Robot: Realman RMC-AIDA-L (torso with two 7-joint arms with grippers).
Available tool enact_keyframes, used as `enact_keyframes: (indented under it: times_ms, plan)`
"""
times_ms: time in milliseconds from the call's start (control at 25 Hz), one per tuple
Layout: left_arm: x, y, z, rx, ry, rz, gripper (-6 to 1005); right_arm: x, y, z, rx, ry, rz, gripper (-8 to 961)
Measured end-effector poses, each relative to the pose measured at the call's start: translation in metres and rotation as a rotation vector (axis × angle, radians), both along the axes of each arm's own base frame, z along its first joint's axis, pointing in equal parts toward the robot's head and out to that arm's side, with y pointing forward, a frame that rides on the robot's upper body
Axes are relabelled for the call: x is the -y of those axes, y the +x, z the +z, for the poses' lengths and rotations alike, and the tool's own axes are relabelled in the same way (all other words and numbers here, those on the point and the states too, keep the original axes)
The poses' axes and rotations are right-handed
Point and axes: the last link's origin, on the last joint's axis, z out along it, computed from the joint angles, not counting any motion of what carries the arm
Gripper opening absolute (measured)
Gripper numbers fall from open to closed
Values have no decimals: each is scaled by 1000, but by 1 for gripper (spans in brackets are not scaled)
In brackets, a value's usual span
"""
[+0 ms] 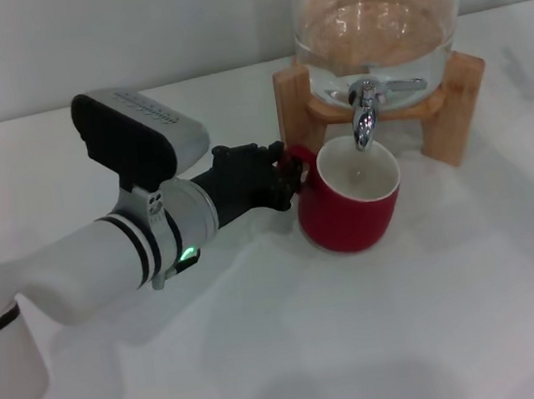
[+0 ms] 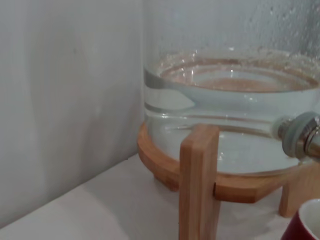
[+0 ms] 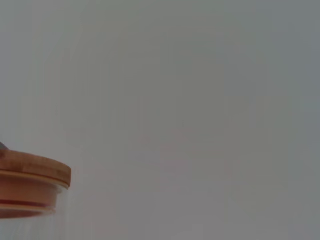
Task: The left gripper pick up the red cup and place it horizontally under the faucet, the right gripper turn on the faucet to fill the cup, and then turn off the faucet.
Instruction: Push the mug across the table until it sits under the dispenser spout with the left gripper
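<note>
The red cup (image 1: 349,199) stands upright on the white table, its creamy inside open right below the spout of the chrome faucet (image 1: 365,118). My left gripper (image 1: 284,176), a black claw on a white ringed arm, reaches in from the left and is shut on the cup's small handle. The left wrist view shows the faucet (image 2: 302,136) at one edge and a bit of the red cup's rim (image 2: 306,227) in the corner. No water stream is visible. My right gripper is out of view in every frame.
The glass jar (image 1: 376,18), part full of water, sits on a wooden stand (image 1: 456,101) at the back of the table, close to a pale wall. The right wrist view shows only the jar's wooden lid (image 3: 30,182) against the wall.
</note>
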Motion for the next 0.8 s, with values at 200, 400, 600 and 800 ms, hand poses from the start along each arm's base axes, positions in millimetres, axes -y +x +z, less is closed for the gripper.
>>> enact_keyframes:
  times_ms: [200,400,600,800]
  plan:
    - [-2,-1,-1,-12,-2,11,284,0,1,-1,-1,-2,-2,621]
    - [-2,0,0,-8,0,16,301,1,1,-1,-2,-2,-3,621]
    - [-3,-2,0,-13,2,27,317,2,2,-1,-2,-4,-5,621]
    - [-5,-4,1,-15,10,49,333,3,2,-2,-1,-5,-3,621]
